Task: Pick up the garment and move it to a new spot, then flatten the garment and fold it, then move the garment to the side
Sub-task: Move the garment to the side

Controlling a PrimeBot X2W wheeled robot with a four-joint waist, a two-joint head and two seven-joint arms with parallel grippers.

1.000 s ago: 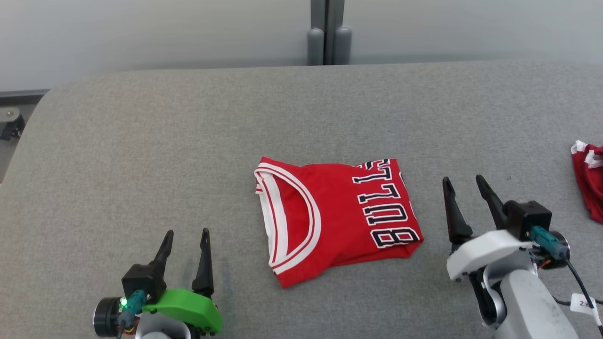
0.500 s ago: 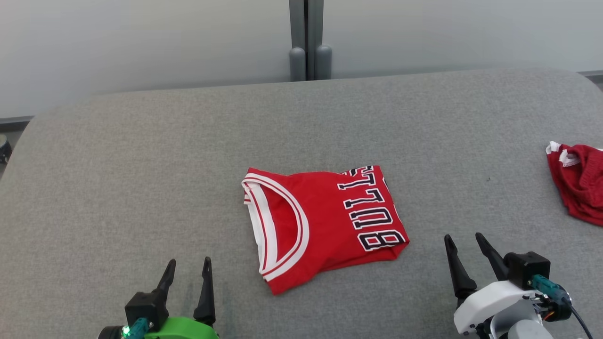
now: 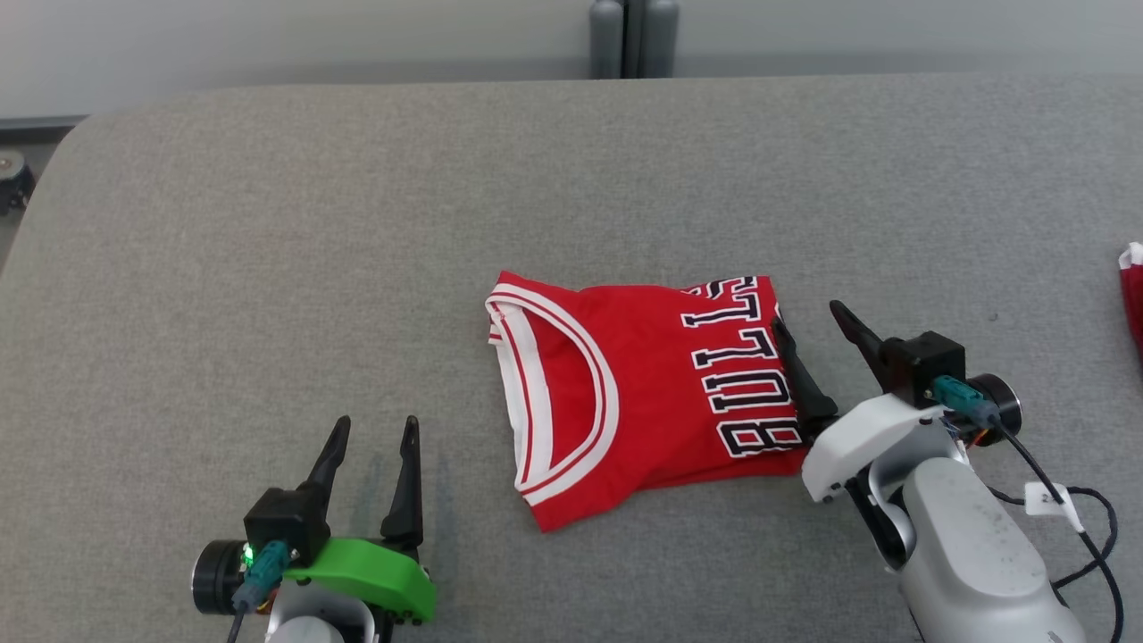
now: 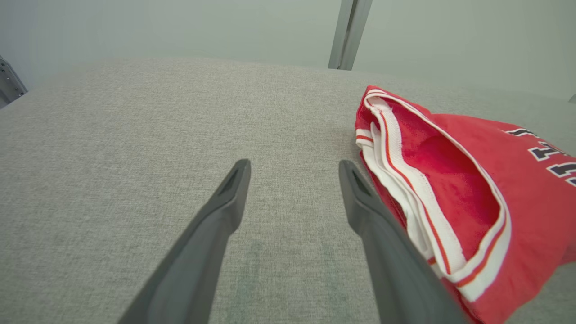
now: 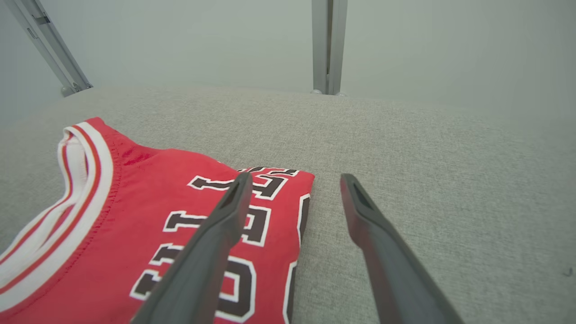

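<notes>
Red jersey (image 3: pixel 643 393) lying folded in the middle of the grey fabric desk (image 3: pixel 268 268), both pincers spread wide with nothing in them.

So the jersey lies flat with the white-and-red striped neckline on its left side and the black-and-white lettering running along its right edge. The right pincer (image 3: pixel 806 314) sits right at that lettered edge: one finger is over the letters, the other over bare desk just beside the cloth. Honestly can't tell if the finger is actually touching the fabric. The left pincer (image 3: pixel 376 421) hangs over bare desk near the front, off to the left of the neckline, close to it but apart. There's also another bit of red cloth (image 3: pixel 1132 295) poking in at the far right edge, well away from the jersey, and a grey post (image 3: pixel 634 36) behind the desk.
</notes>
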